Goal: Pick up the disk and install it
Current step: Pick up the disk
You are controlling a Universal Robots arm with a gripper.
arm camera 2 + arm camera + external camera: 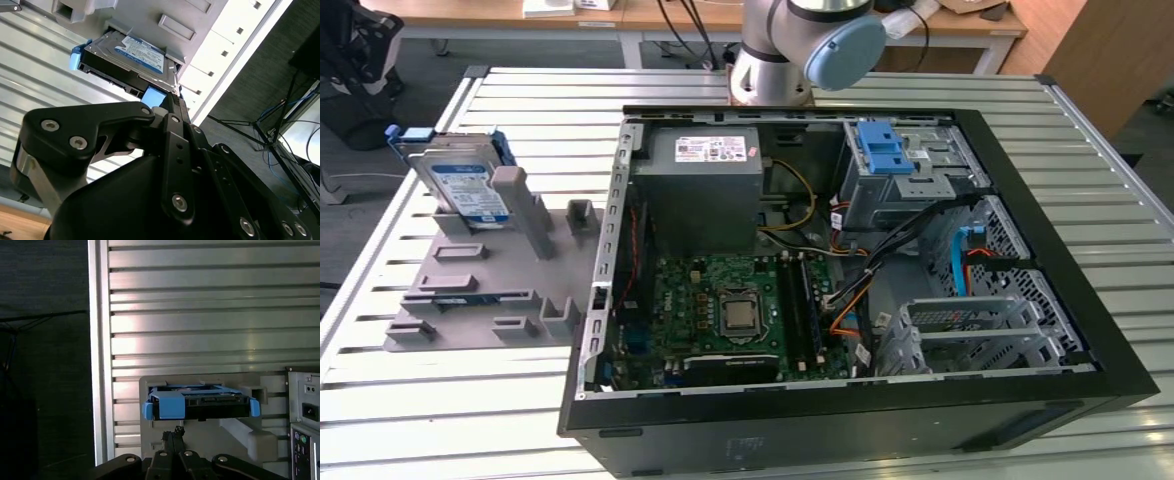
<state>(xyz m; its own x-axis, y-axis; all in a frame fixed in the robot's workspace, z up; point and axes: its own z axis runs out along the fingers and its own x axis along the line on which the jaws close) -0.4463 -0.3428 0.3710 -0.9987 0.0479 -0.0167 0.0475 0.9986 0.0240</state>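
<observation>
The pick-up step is in hand and, judged from the layout, not yet done. The disk [462,180] sits in the grey holder [480,290] on the slatted table [400,400]. In the exterior view it lies at about 9 o'clock from the open computer case [1067,400], on that view's left and apart from the case. No part of the install shows as begun. In the first wrist view, the gripper [175,432] faces the disk's near end, close to it but not touching. Its jaws are closed together with nothing between them. Treat the grasp as calling for two things. First, spread the jaws wider than the part of the disk they are to take. Second, square the fingers to the disk before they close, so that they bear evenly on the metal body or the blue rail frame [170,405] and do not pry against the holder's posts. Observe the disk's pose in the exterior view: it stands on one short end and leans back against a holder post, with the label face turned up and toward the camera. Its long axis runs from roughly 11 o'clock, where the blue rail end is highest, down to 5 o'clock at the holder base. In the first wrist view, the connector edge faces the gripper.
</observation>
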